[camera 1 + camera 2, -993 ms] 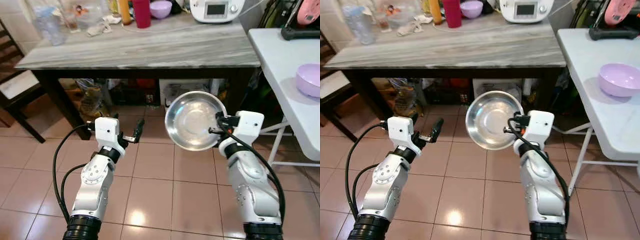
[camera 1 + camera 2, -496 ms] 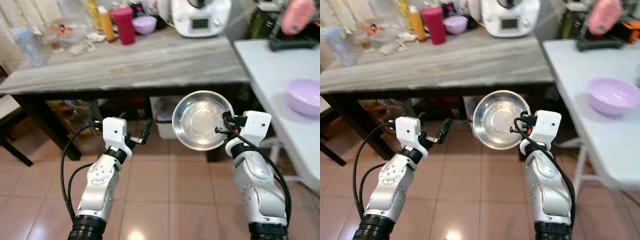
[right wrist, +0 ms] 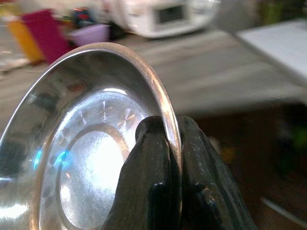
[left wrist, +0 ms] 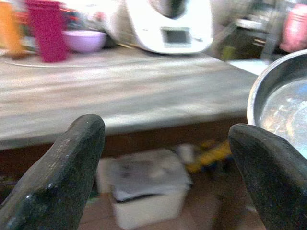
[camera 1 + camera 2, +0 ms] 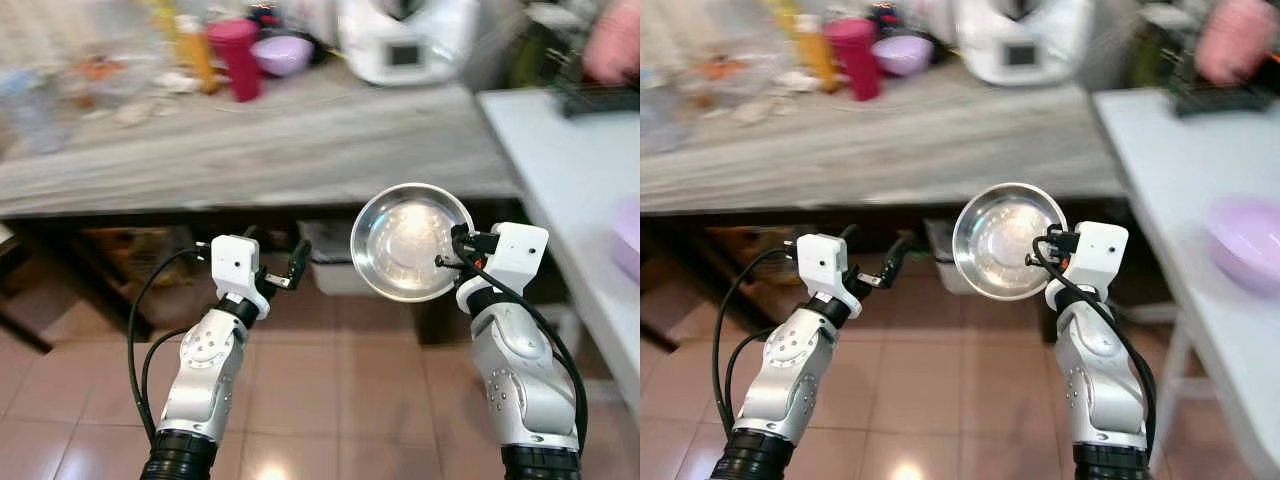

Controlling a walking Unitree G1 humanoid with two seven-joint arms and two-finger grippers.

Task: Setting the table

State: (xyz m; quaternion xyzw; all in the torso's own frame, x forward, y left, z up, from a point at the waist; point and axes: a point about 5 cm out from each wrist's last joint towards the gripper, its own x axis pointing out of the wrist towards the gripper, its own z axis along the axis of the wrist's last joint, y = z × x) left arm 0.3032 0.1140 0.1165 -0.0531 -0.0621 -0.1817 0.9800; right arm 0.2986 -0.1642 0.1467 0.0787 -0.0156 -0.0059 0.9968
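Round shiny steel bowl (image 5: 412,241) pinched at its rim by right hand (image 5: 447,262); left hand (image 5: 285,270) spread open, empty.

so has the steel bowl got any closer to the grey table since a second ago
Yes. The steel bowl, pinched at its rim by the right gripper, sat below the grey table edge earlier; now its rim overlaps that edge, so it is nearer.

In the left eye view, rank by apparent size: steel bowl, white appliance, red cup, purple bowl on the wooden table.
1. white appliance
2. steel bowl, nearer the camera, so unsure
3. red cup
4. purple bowl, close to the cup
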